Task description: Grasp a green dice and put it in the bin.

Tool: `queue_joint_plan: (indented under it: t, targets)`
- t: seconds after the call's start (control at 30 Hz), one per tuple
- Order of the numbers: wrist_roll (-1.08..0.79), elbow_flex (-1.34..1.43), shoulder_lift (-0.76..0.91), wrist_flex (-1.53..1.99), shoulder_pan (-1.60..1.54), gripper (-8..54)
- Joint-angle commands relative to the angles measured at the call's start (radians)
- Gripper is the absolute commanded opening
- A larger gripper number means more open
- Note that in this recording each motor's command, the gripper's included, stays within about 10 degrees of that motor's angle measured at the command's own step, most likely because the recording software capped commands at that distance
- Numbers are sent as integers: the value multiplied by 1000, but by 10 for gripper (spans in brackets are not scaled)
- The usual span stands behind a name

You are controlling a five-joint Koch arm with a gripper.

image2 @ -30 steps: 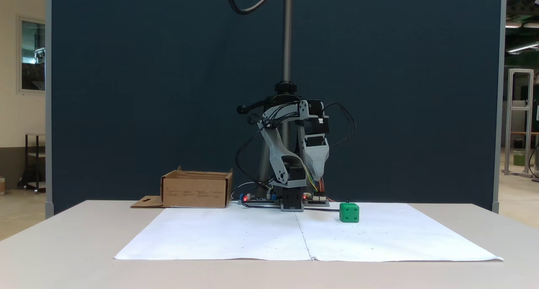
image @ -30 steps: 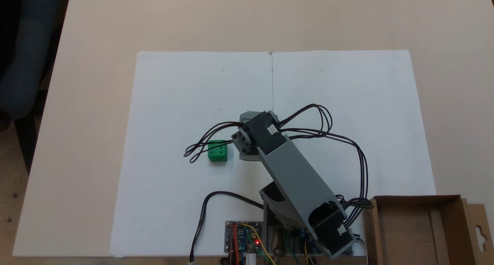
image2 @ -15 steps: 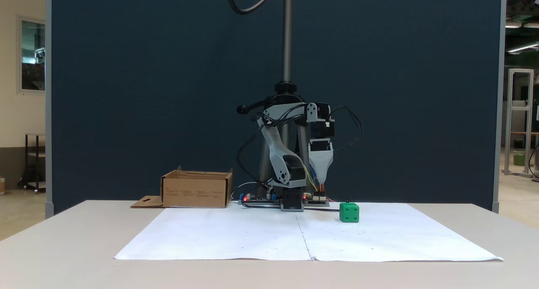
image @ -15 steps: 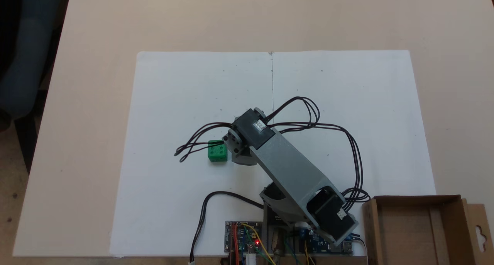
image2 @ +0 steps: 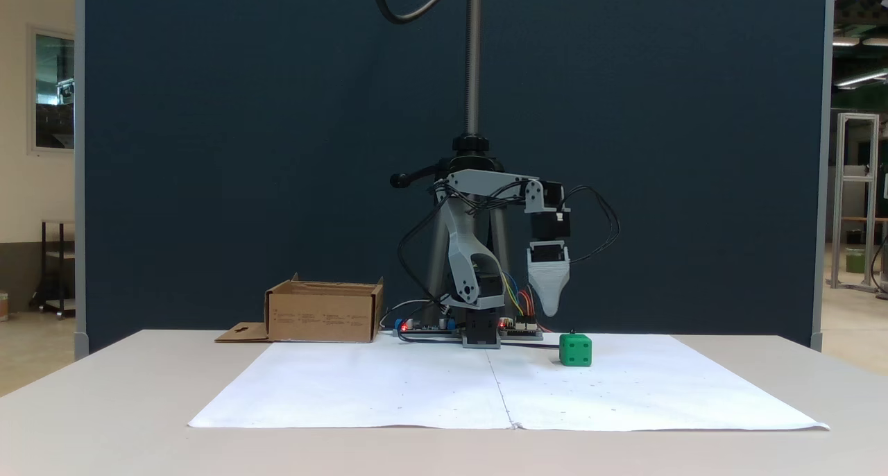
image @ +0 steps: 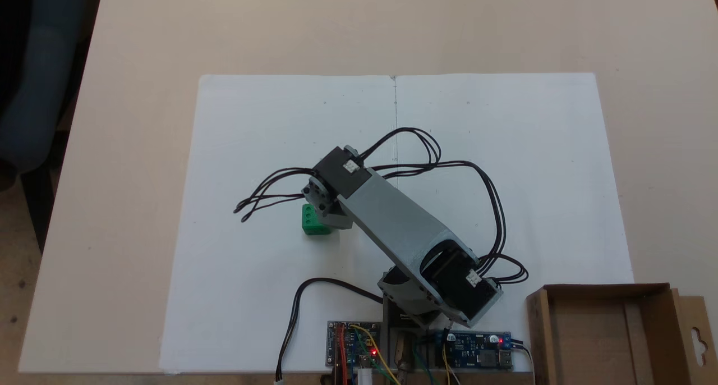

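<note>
While claw (image2: 549, 308) hung above sheet, pointing down, only one tapered grey tip showed; gap between jaws could not be told. Held nothing, touched nothing. Tip hovered just left of and above green dice (image2: 575, 350) in front fixed view. Upper link ran level, forearm dropped vertical. Seen from above, wrist overlapped dice's right edge (image: 312, 222). Dice: glossy plastic cube, sunken pips, on white paper sheet (image: 252, 149) over matte beige counter (image: 140, 65). Bin (image: 611, 329): brown cardboard, shallow, at corner, well apart.
</note>
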Motion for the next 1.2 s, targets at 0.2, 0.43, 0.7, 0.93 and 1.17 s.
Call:
queue_joint_plan:
  t: [0.2, 0.43, 0.7, 0.93, 1.17]
  targets:
    - [78, -51, -35, -34, -126, 424]
    - [80, -48, -87, -26, -202, 425]
    - [81, -48, -127, -71, -206, 425]
    - [127, -26, -141, -104, -206, 447]
    - [158, 3, -158, -138, -206, 446]
